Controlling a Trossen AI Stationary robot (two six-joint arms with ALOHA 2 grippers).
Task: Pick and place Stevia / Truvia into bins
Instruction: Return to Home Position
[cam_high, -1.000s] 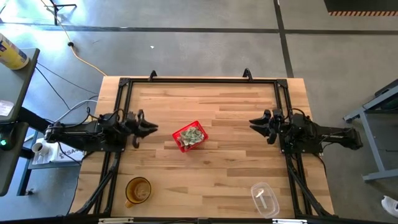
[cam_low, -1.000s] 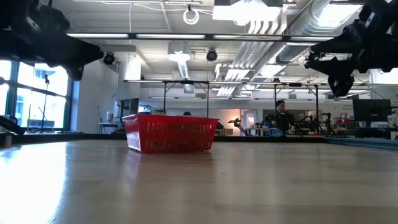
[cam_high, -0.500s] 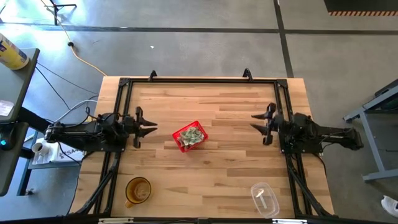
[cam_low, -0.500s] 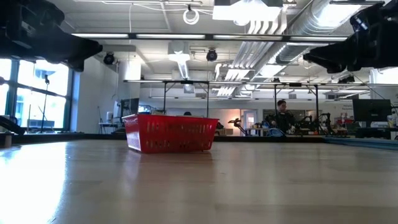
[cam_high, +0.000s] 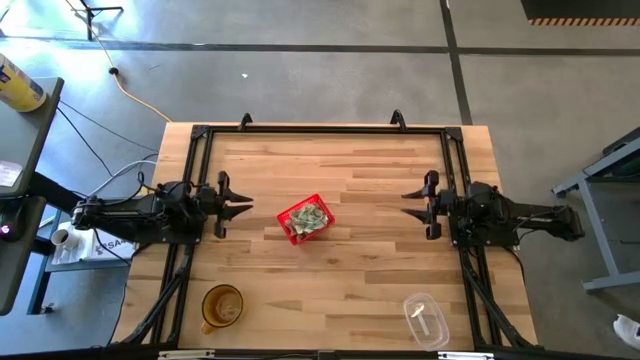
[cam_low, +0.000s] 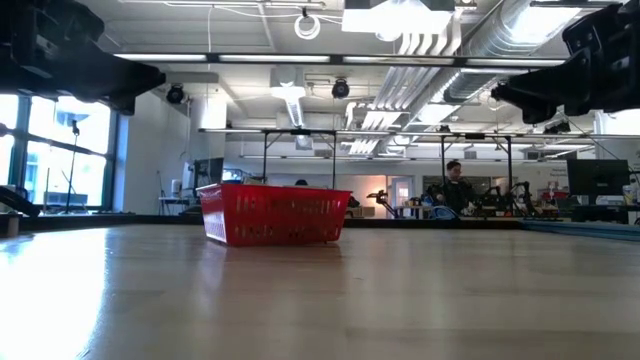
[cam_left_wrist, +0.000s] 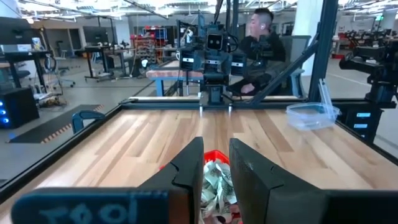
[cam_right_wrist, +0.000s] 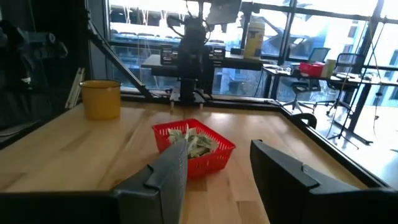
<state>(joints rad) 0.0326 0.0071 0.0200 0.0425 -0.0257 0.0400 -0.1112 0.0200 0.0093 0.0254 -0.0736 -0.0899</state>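
The Stevia packets (cam_high: 308, 217) lay heaped inside the red basket (cam_high: 287, 218) at mid-desk (cam_high: 380, 280), with none visible outside it. Left of the basket, the left gripper (cam_high: 240, 207) had turned in place. Right of it, the right gripper (cam_high: 407, 202) had levelled out. Both pairs of fingers stood parted and empty, so the sorting looked finished.

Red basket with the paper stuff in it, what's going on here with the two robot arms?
The basket sits in the middle of the table with a heap of green-and-white packets inside. The left gripper hangs on one side of the basket and the right gripper on the other. Both are up off the wood, fingers open, holding nothing.
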